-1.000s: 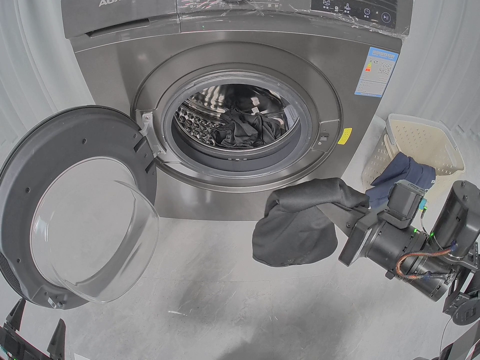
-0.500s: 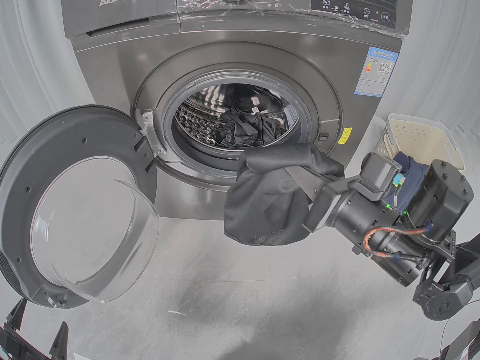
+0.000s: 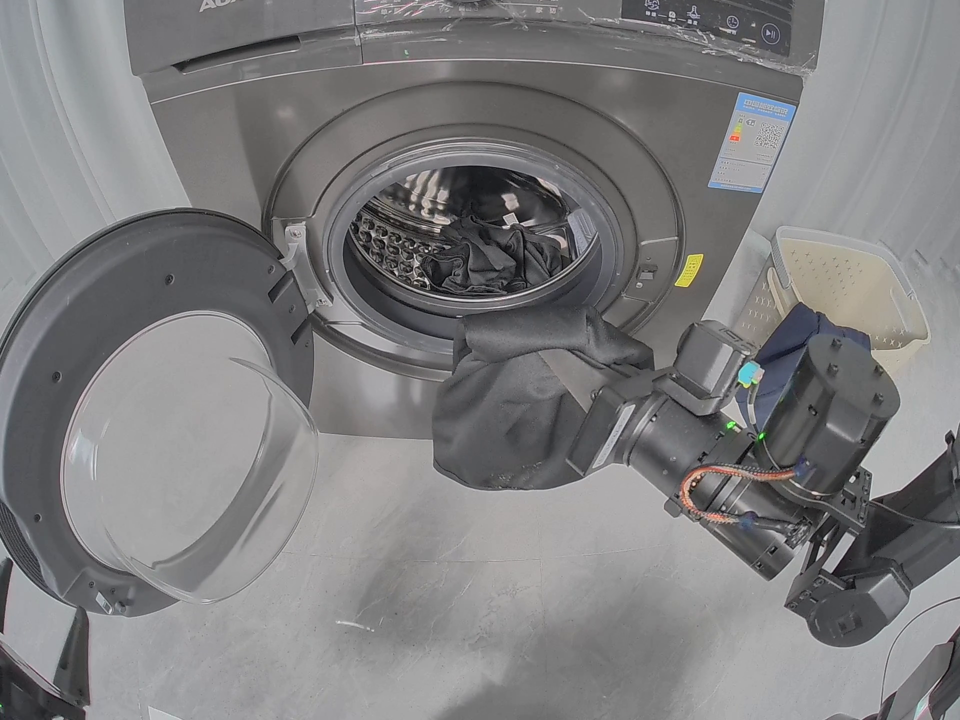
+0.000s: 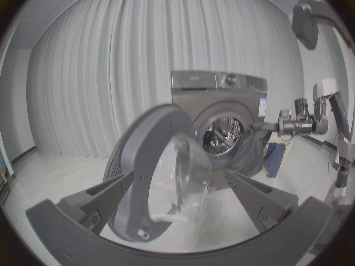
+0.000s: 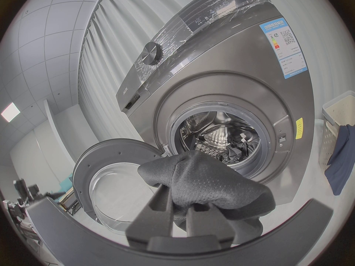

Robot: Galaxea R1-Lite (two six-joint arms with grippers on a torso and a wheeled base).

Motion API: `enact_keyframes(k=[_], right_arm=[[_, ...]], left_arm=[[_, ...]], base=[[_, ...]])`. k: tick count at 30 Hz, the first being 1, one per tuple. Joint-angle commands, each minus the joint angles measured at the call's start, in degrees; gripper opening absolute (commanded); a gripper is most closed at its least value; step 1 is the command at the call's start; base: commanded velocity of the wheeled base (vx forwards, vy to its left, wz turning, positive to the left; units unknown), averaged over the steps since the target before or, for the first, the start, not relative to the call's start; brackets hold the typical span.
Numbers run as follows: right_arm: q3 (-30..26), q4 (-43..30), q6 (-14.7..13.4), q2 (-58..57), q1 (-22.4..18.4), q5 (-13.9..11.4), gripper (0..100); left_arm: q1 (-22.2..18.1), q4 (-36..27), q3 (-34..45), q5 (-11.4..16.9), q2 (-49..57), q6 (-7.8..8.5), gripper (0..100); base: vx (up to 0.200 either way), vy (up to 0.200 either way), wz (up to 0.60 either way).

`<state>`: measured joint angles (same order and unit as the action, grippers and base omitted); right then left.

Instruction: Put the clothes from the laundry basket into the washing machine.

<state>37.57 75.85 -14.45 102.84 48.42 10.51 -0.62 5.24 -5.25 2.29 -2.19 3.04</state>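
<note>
Right pincer (image 5: 183, 204) clamps a dark grey garment (image 3: 500, 402); I hold it just before the lower rim of the washing machine (image 3: 250, 132) mouth.

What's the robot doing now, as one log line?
right gripper: shut on black garment | garment: hanging outside drum opening | left gripper: open | laundry basket: navy cloth over rim

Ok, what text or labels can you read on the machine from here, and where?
Brand logo, top left panel of the washing machine: a brand mark, not quoted.
Blue label, upper right of its front: print too small to read.
Control panel: icons, captions too small to read.
Yellow sticker beside the door opening: nothing legible.
</note>
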Motion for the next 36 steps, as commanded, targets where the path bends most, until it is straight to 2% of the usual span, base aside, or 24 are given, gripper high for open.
enact_keyframes(k=[1, 3, 4, 6, 7, 10, 11, 13, 18, 22, 27, 32, 36], right_arm=[[-2.15, 0.26, 0.21, -3.17, 0.36, -0.23, 0], [-1.27, 0.26, 0.21, -3.0, 0.18, -0.66, 0], [-1.01, 0.26, 0.03, -3.0, -0.26, -1.72, 0], [-0.92, 0.35, -0.06, -3.0, -0.34, -2.42, 0], [-0.57, 0.35, -0.06, -3.17, -0.43, -3.21, 0], [0.49, 0.26, -0.06, -3.44, -0.43, -3.39, 0], [0.49, 0.26, -0.06, -3.44, -0.43, -3.39, 0], [1.45, 0.26, 0.03, -3.44, -0.52, -3.48, 0], [1.8, 0.26, 0.03, -3.17, -0.61, -3.65, 0], [3.39, -0.53, -0.14, -3.61, -2.37, -3.65, 0], [3.56, -0.44, -0.23, -3.35, -2.45, -3.56, 0], [4.97, -0.62, -0.14, -3.0, -2.19, -3.65, 0], [5.76, -0.88, -0.06, -3.08, -2.28, -4.8, 0]], left_arm=[[1.59, 5.39, -10.13, 4.65, -13.54, -0.31, 100], [4.4, 4.51, -8.02, 9.92, -16.88, -1.01, 100], [5.9, 4.34, -7.23, 12.39, -19.08, -1.63, 100], [6.6, 4.43, -6.87, 13.53, -20.83, -2.24, 100], [7.83, 4.6, -6.7, 15.2, -24.17, -3.3, 100], [11.08, 5.04, -7.49, 18.98, -29.97, -2.95, 100], [11.08, 5.04, -7.49, 18.98, -29.97, -2.95, 100], [15.65, 7.41, -8.98, 20.38, -37.44, -2.95, 100], [24.62, 19.81, -9.07, 19.51, -53.26, -3.56, 100], [28.22, 31.32, -9.16, 16.17, -67.15, -3.65, 100], [31.74, 45.47, -9.86, 13.35, -80.51, -5.06, 100], [33.23, 51.36, -10.39, 12.74, -89.56, -4.97, 100], [33.76, 51.71, -13.38, 12.74, -93.25, -5.58, 100]], base=[[0.0, 0.0, 0.0], [0.0, 0.0, 0.0], [0.0, 0.0, 0.0], [0.0, 0.0, 0.0], [0.0, 0.0, 0.0], [0.0, 0.0, 0.0], [0.0, 0.0, 0.0], [0.0, 0.0, 0.0], [0.0, 0.0, 0.0], [0.0, 0.0, 0.0], [0.0, 0.0, 0.0], [0.0, 0.0, 0.0], [0.0, 0.0, 0.0]])
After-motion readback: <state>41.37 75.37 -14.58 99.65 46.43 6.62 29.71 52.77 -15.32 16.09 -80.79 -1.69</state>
